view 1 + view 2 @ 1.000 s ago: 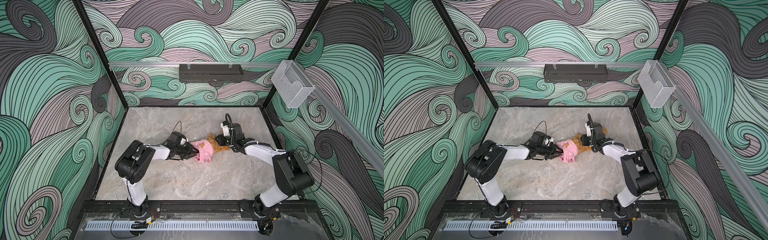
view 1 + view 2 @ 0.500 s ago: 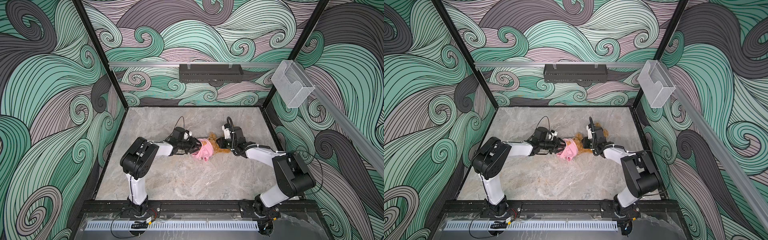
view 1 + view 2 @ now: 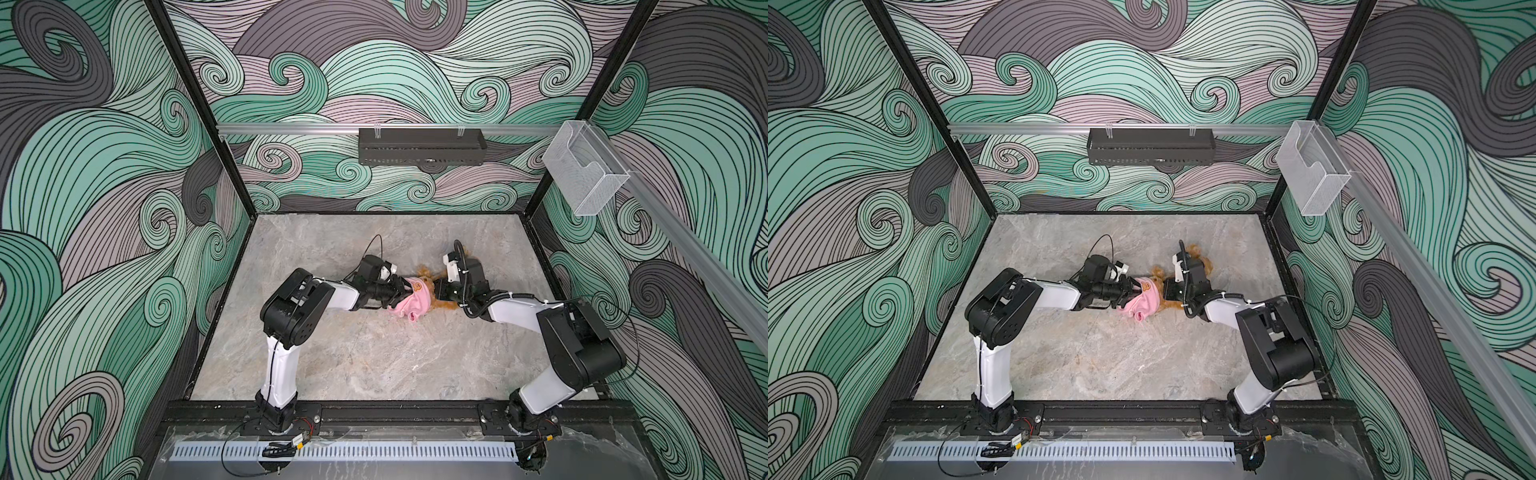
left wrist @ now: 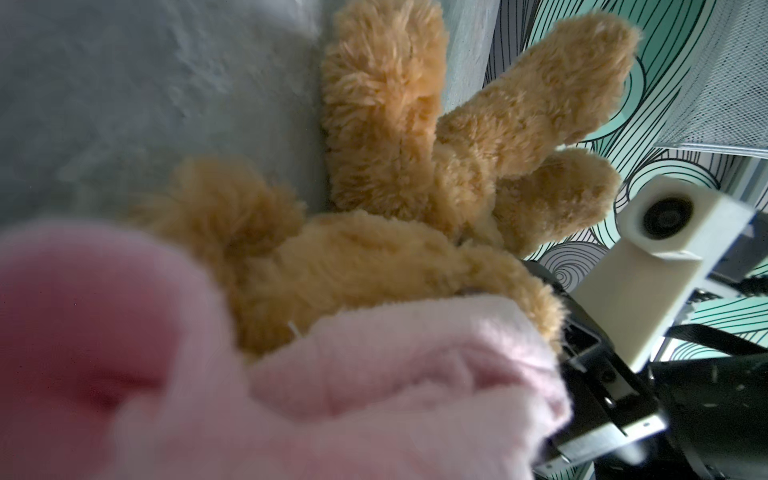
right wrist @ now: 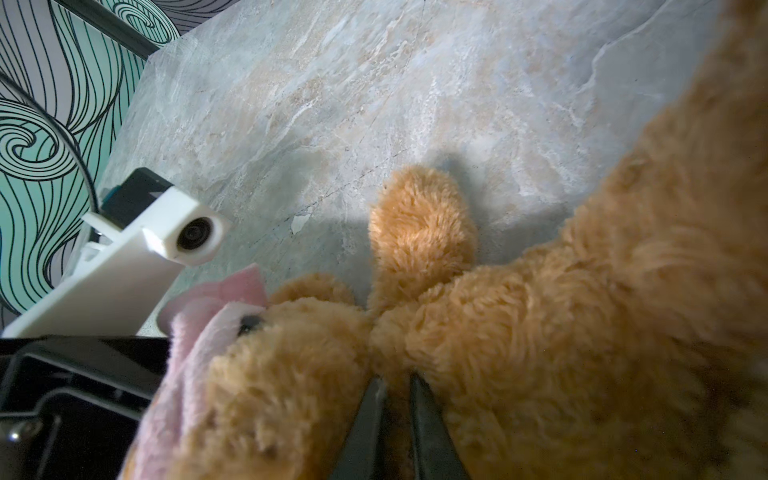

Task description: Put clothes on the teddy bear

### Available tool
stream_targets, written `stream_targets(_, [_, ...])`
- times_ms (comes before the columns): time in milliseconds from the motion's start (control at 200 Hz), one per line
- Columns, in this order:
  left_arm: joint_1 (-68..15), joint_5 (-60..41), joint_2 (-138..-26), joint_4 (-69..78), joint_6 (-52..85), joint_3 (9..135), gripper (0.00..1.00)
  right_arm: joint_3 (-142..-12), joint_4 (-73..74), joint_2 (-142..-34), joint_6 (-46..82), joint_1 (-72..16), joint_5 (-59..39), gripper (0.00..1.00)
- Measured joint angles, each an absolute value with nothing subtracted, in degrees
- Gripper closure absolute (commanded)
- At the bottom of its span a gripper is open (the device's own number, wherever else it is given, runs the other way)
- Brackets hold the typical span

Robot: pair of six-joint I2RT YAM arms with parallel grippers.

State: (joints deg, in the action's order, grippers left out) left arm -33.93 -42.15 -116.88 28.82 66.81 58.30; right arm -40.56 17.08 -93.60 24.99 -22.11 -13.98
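The golden-brown teddy bear [image 3: 424, 272] lies on the marble floor mid-table, mostly hidden between the two grippers in both top views. A pink fleece garment [image 3: 412, 302] with an orange bear-face patch covers its head end [image 3: 1145, 300]. My left gripper [image 3: 400, 291] is pushed into the garment's left edge. In the left wrist view the garment [image 4: 374, 395] hides the jaws, and the bear's legs [image 4: 386, 124] stick out beyond it. My right gripper [image 5: 395, 380] has its dark fingers pinched into the fur at the bear's neck [image 5: 540, 332]. The garment's rim [image 5: 199, 324] sits at the bear's eye.
A silvery-white metal mesh bin [image 3: 584, 172] hangs on the right rail and a black box [image 3: 422, 145] on the back rail. Black frame posts and patterned walls close in the marble floor [image 3: 353, 357]. The arms' bases stand at the front edge.
The left arm has pushed right and slightly back, carrying the pink garment further onto the bear's head. The right gripper's fingers have closed in on the bear's fur.
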Motion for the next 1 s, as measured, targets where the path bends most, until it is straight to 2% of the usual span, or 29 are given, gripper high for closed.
stream_targets(60, [-34.5,-42.0,-118.1,30.3,67.6,58.8,0.65,-40.5,18.4,-94.3,25.8,-22.3,-13.8,0.86])
stream_targets(215, [-35.1,-41.5,-119.8,33.0,69.8,59.8,1.00,-40.4,20.0,-95.2,26.3,-22.4,-13.0,0.85])
stream_targets(305, [-35.0,-41.7,-119.7,33.9,70.7,59.8,1.00,-40.8,18.2,-94.1,25.0,-22.1,-12.2,0.82])
stream_targets(450, [-33.5,-43.5,-118.1,38.6,77.7,56.8,1.00,-42.0,8.8,-87.4,19.7,-20.9,-11.7,0.68])
stream_targets(655, [-26.8,-43.7,-116.1,58.2,102.4,49.0,1.00,-46.3,-3.1,-73.7,12.4,-21.4,-13.5,0.56])
stream_targets(825, [-23.3,-37.5,-112.8,66.7,114.1,44.4,1.00,-45.1,-2.1,-64.3,7.8,-24.9,-16.2,0.55])
stream_targets(995, [-23.3,-32.6,-104.0,64.6,118.0,43.6,1.00,-35.6,9.9,-61.1,4.7,-28.8,-20.8,0.58])
